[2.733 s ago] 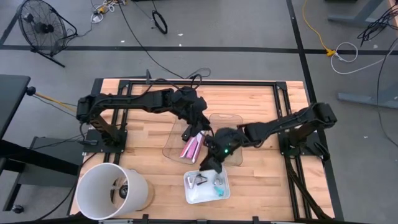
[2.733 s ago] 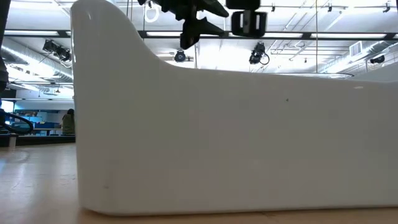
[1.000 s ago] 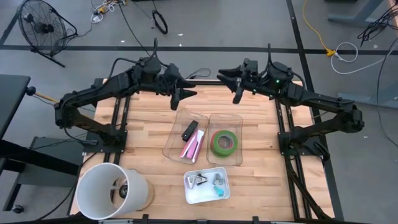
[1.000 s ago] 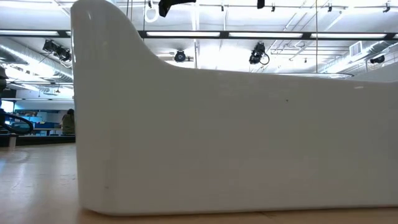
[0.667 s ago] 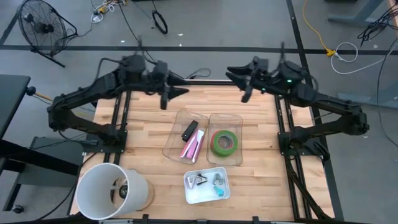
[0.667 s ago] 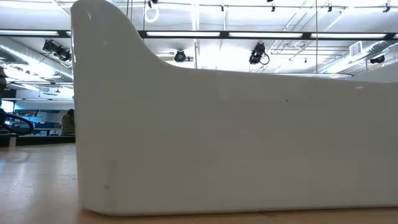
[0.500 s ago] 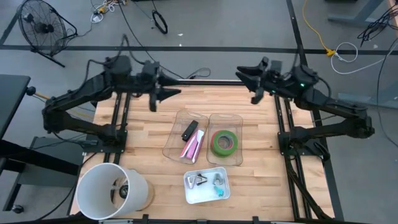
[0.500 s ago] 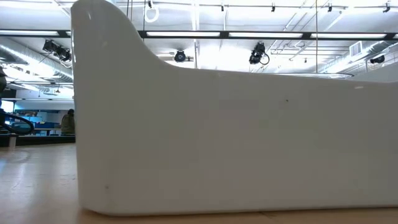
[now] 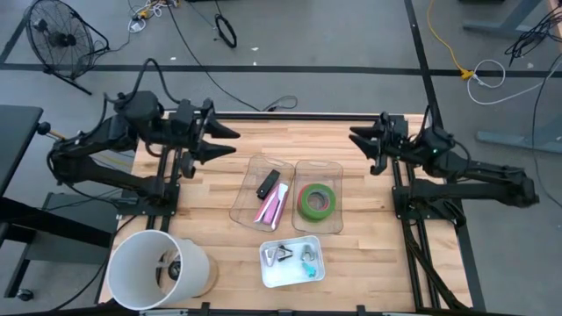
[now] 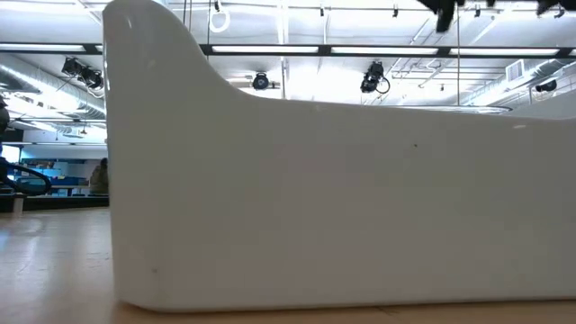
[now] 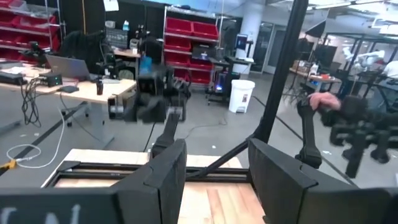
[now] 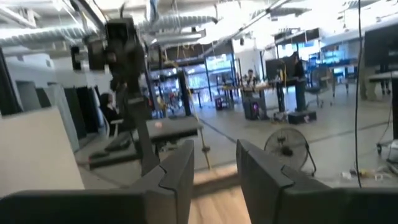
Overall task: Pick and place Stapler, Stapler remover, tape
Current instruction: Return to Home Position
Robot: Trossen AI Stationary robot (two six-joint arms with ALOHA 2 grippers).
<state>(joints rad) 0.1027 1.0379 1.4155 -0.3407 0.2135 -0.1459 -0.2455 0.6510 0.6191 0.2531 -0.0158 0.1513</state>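
High view, with the surface (image 9: 369,250) taken as the dial.

- Left arm (image 9: 114,136) is raised over the edge at 10 o'clock. The left jaws point toward centre, spread apart, with nothing between them.
- Right arm (image 9: 465,167) is over the edge at 2 o'clock. The right jaws are likewise spread and empty, pointing toward centre.
- Both wrist views agree: a clear gap, with the room visible through it.

Tape (image 9: 317,200): a green ring lies flat in the right clear tray (image 9: 307,171), just 3 o'clock of centre. Whether more rings lie under it cannot be told.

The left clear tray (image 9: 250,171), just beside it, holds a black stapler (image 9: 263,185) and a pink stapler (image 9: 270,208).

The white tray (image 9: 277,276) at 6 o'clock holds the staple removers (image 9: 283,254): one dark, one grey, one blue.

A white bucket (image 9: 145,263) stands at the 8 o'clock corner.

The low view is filled by a white wall (image 10: 342,207), with a strip of wood at its foot.
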